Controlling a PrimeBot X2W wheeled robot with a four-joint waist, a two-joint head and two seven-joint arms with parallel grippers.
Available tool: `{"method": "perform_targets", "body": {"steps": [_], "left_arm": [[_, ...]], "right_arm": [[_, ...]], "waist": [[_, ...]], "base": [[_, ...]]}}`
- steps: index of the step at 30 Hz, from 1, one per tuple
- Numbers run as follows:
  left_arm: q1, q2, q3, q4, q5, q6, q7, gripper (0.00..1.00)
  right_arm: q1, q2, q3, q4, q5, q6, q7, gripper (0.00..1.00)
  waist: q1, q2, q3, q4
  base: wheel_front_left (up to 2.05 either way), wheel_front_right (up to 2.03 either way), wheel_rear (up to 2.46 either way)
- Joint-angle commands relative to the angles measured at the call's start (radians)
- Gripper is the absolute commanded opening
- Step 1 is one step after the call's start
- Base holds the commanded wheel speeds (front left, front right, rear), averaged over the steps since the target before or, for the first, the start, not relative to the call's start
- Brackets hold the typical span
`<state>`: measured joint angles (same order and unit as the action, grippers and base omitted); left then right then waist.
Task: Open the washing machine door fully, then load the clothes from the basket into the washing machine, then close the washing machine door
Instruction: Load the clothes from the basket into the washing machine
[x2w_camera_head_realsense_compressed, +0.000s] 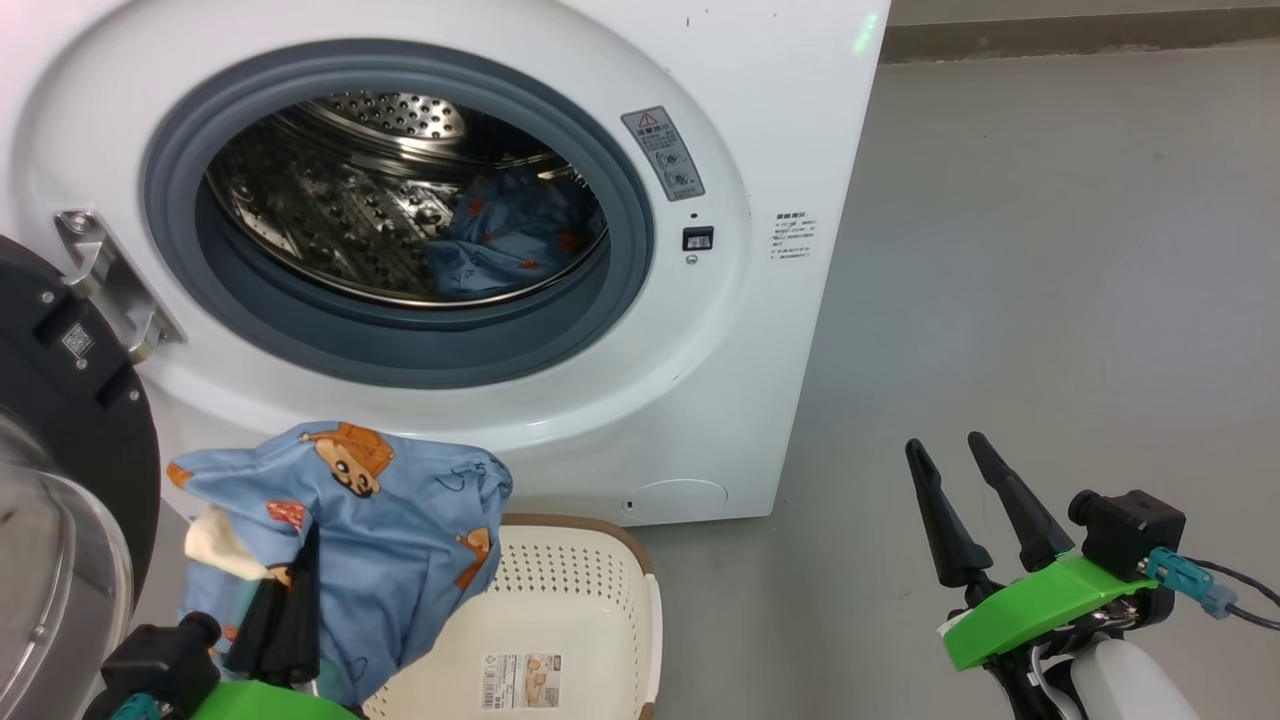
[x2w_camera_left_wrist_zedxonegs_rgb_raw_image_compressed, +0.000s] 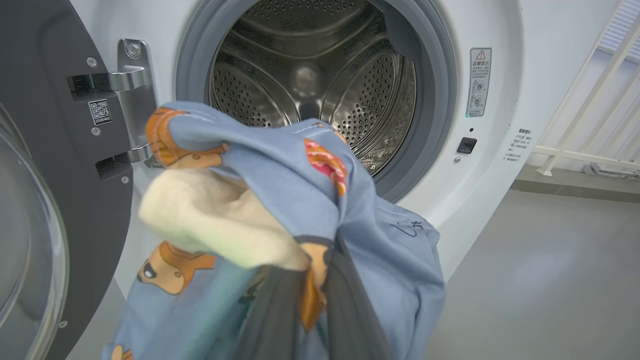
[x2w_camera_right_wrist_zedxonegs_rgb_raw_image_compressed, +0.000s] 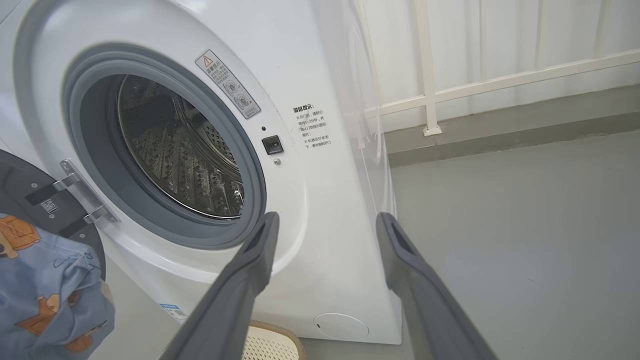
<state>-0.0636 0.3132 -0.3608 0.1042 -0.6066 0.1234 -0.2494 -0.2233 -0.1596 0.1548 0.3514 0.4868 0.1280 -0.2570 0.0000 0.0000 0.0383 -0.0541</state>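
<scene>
- At the far left of the head view, the washing machine door (x2w_camera_head_realsense_compressed: 70, 420) stood swung wide on its hinge (x2w_camera_head_realsense_compressed: 110, 280), black rim and glass bowl facing out
- At the lower left, the left gripper (x2w_camera_head_realsense_compressed: 288, 600) was clamped tight on a light blue garment (x2w_camera_head_realsense_compressed: 400, 520), which hung in loose folds in front of the basket's left side, with a cream lining (x2w_camera_head_realsense_compressed: 215, 545) showing at its left
- The cloth looked soft, light and limp; it would likely sag and drag on the gasket (x2w_camera_head_realsense_compressed: 400, 350), so a pinch on a bunched fold seemed the sound hold
- At the bottom centre, the basket (x2w_camera_head_realsense_compressed: 585, 585) showed its bare perforated wall and label sticker (x2w_camera_head_realsense_compressed: 520, 680)
- At the upper centre, the washing machine (x2w_camera_head_realsense_compressed: 780, 120) had its steel drum (x2w_camera_head_realsense_compressed: 330, 210) exposed, with another blue garment (x2w_camera_head_realsense_compressed: 520, 240) lying at the drum's right
- At the lower right, the right gripper (x2w_camera_head_realsense_compressed: 944, 447) had its fingers spread wide apart and held nothing, over the grey floor (x2w_camera_head_realsense_compressed: 1050, 300)
</scene>
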Motion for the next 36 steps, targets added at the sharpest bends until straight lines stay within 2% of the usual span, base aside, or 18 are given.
{"method": "perform_targets", "body": {"steps": [1,26,36], "left_arm": [[-0.019,0.019,0.044,-0.031,0.012,0.007,-0.012,0.00],[-0.037,-0.023,0.083,-0.010,0.044,-0.036,-0.012,0.00],[-0.135,-0.016,0.069,0.000,0.069,-0.055,-0.003,0.00]], "right_arm": [[0.005,-0.009,0.025,-0.021,-0.003,0.003,-0.005,1.00],[-0.014,-0.017,0.006,-0.034,-0.053,0.003,-0.005,1.00],[-0.021,-0.012,0.010,-0.041,-0.055,0.003,-0.005,1.00]], "waist": [[0.0000,0.0000,0.001,0.000],[0.0000,0.0000,0.025,-0.011],[0.0000,0.0000,0.050,-0.023]], "base": [[0.00,0.00,0.00],[0.00,0.00,0.00],[0.00,0.00,0.00]]}}
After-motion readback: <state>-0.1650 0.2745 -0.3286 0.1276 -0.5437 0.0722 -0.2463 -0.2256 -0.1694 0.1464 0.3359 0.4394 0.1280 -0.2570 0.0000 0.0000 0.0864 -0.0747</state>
